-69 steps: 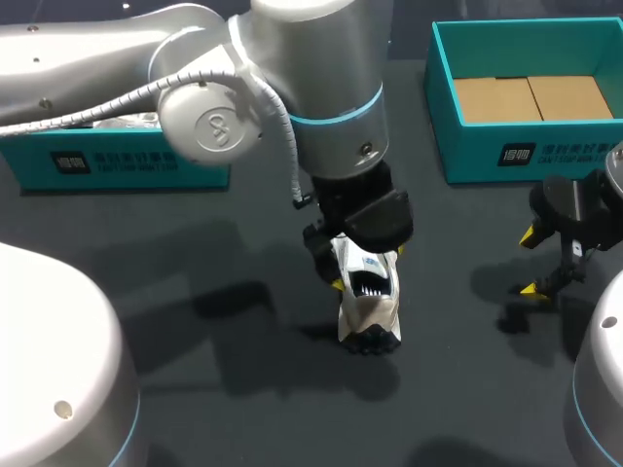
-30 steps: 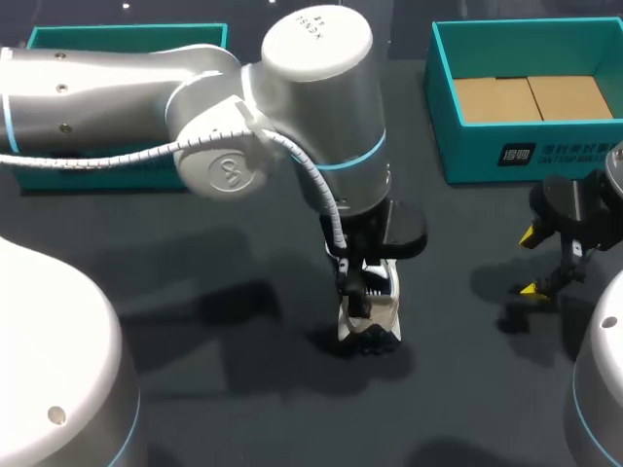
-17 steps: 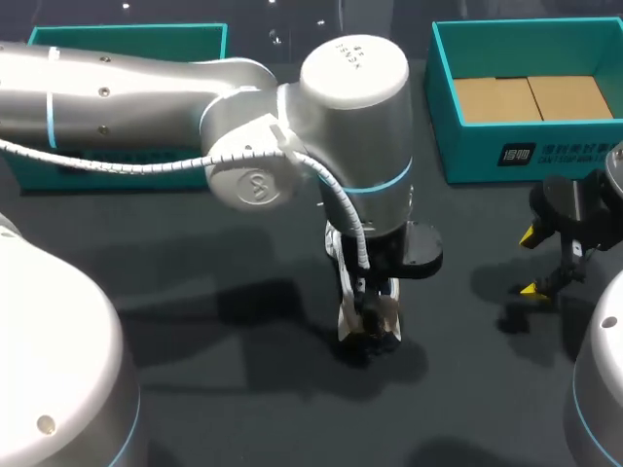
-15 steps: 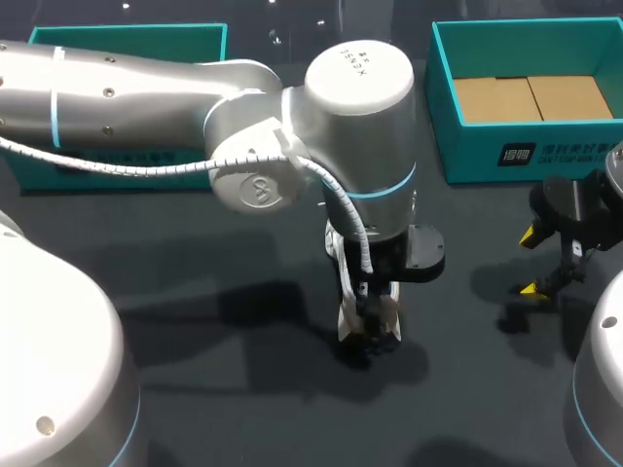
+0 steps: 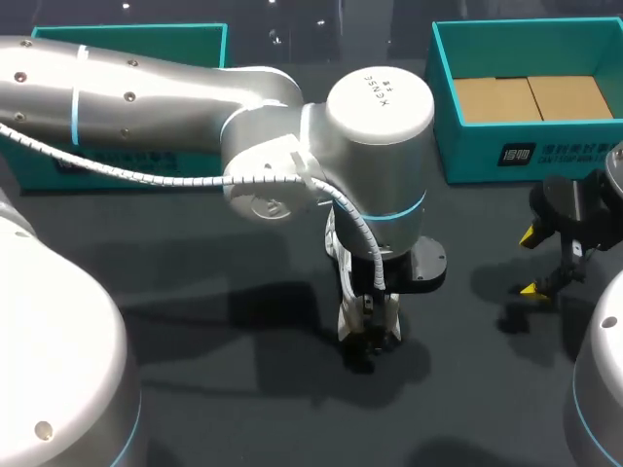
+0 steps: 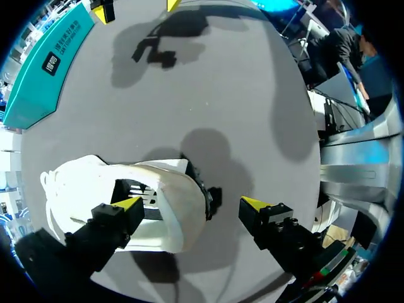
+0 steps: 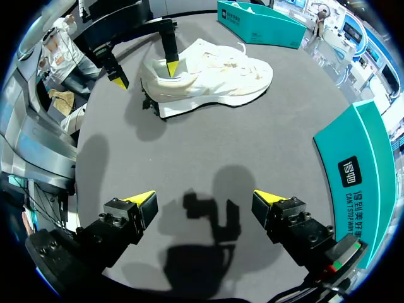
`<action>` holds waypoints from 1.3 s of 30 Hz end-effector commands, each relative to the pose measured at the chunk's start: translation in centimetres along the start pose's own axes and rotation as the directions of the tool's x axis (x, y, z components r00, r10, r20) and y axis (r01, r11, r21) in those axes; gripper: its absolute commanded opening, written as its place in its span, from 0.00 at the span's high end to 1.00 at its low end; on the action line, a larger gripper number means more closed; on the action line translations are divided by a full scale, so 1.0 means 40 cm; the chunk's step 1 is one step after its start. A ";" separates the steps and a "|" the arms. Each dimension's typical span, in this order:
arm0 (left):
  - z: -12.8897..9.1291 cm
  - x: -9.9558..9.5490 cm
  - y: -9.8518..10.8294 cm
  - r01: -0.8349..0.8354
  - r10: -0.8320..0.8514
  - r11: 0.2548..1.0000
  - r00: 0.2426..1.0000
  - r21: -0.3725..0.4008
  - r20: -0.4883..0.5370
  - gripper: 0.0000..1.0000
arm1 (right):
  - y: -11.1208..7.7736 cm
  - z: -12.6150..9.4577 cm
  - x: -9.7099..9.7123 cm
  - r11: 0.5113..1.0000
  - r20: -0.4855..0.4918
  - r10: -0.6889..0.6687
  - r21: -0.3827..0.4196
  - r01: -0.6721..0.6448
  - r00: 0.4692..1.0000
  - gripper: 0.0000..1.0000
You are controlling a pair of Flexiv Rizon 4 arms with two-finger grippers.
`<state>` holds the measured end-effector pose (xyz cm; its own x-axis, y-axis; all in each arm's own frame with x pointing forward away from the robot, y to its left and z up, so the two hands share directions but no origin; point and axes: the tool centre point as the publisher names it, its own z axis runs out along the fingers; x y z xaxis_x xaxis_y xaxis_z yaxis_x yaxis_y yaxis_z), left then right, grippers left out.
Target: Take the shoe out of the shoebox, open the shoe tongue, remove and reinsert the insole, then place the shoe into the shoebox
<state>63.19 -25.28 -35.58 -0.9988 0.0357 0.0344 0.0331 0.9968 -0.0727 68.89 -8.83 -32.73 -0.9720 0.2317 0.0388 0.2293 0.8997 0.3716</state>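
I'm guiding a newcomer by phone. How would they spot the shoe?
On the dark table, look between the left teal shoebox and the right teal shoebox. The white shoe stands on its sole under the left gripper, the only white thing on it.

left arm [image 5: 375,165]: over shoe [image 5: 348,319], mid-table | right hand [image 5: 529,263]: fingers apart, near right shoebox [image 5: 487,146]

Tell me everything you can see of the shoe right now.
The shoe is an off-white laced sneaker with a black treaded sole, sitting on its sole on the dark table. The open left gripper straddles its heel: one fingertip at the collar, the other clear behind.
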 end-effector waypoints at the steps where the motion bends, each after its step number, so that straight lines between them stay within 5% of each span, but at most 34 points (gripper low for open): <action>1: 0.018 -0.001 0.000 0.010 -0.010 1.000 1.000 -0.006 0.002 0.00 | -0.001 -0.001 0.005 1.000 0.003 0.000 0.001 0.000 1.000 0.00; 25: 0.064 0.008 -0.003 0.026 -0.027 0.997 1.000 -0.072 -0.010 0.21 | -0.001 -0.001 0.005 1.000 0.003 0.000 0.001 0.000 1.000 0.00; 30: 0.068 0.007 -0.001 0.033 -0.033 0.996 0.999 -0.081 -0.005 0.31 | -0.001 -0.001 0.005 1.000 0.003 0.000 0.001 0.000 1.000 0.00; 33: 0.069 0.008 0.002 0.035 -0.035 0.996 0.999 -0.082 -0.004 0.50 | -0.001 -0.001 0.005 1.000 0.003 0.000 0.001 0.000 1.000 0.00; 39: 0.074 0.011 0.017 0.046 -0.048 0.994 0.999 -0.096 -0.010 0.55 | -0.001 -0.001 0.005 1.000 0.003 0.000 0.001 0.000 1.000 0.00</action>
<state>62.70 -25.02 -38.51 -0.9989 -0.0107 0.0457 -0.0094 0.9996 0.0276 68.89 -8.83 -32.73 -0.9720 0.2317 0.0388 0.2293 0.8997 0.3715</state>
